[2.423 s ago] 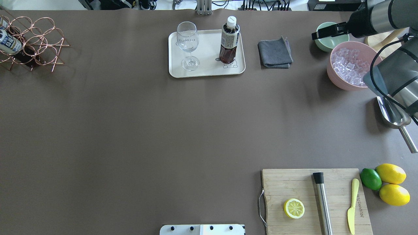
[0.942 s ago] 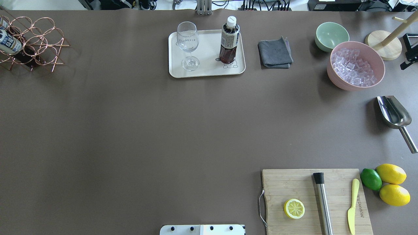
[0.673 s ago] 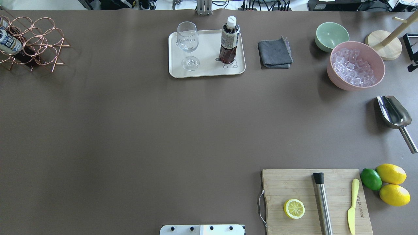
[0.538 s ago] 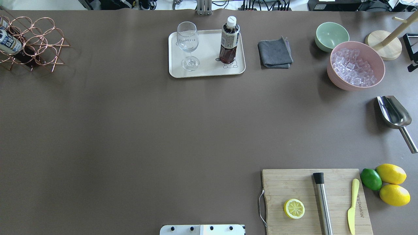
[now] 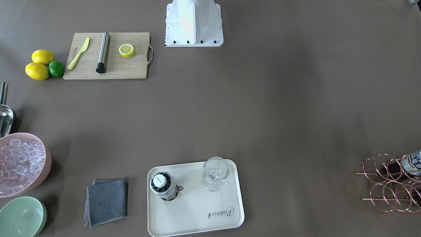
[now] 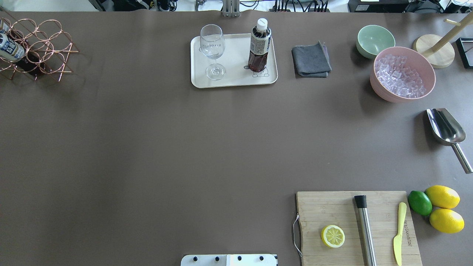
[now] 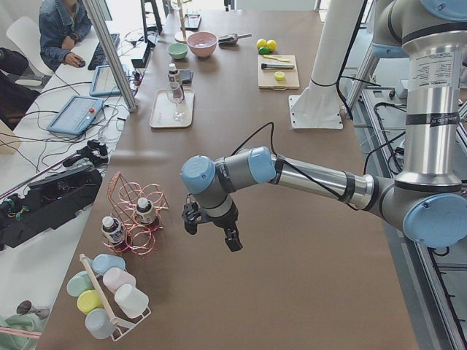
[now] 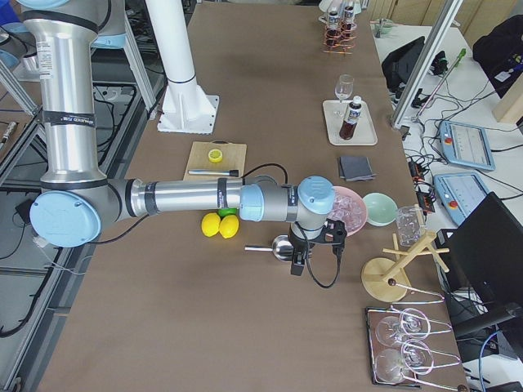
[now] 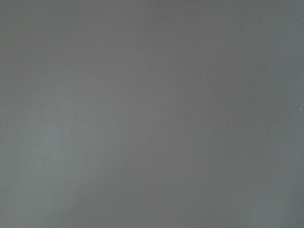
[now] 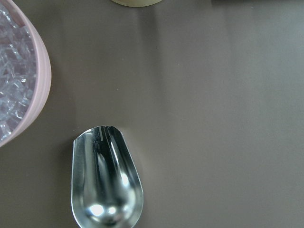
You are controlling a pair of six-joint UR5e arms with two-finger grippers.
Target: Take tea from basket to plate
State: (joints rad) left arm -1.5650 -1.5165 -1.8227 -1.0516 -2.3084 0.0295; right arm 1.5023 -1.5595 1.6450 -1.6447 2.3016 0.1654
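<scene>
One tea bottle (image 6: 259,46) stands upright on the cream plate (image 6: 236,55), beside a wine glass (image 6: 213,51); it also shows in the front view (image 5: 163,187). The copper basket (image 6: 40,44) at the far left holds two more tea bottles (image 6: 9,48). My left gripper (image 7: 211,232) shows only in the exterior left view, hovering over bare table near the basket (image 7: 135,219); it is open and empty. My right gripper (image 8: 315,249) shows only in the exterior right view, above the metal scoop; it is open and empty.
A grey cloth (image 6: 311,60), green bowl (image 6: 375,40), pink bowl of ice (image 6: 402,74), wooden stand (image 6: 434,55) and scoop (image 6: 445,127) sit at the right. A cutting board (image 6: 332,210) with lemon half, muddler and knife is front right, fruit (image 6: 443,208) beside it.
My right arm has pulled back out of the overhead view past the right edge. The tea bottle on the plate, the glass and the basket have not moved.
</scene>
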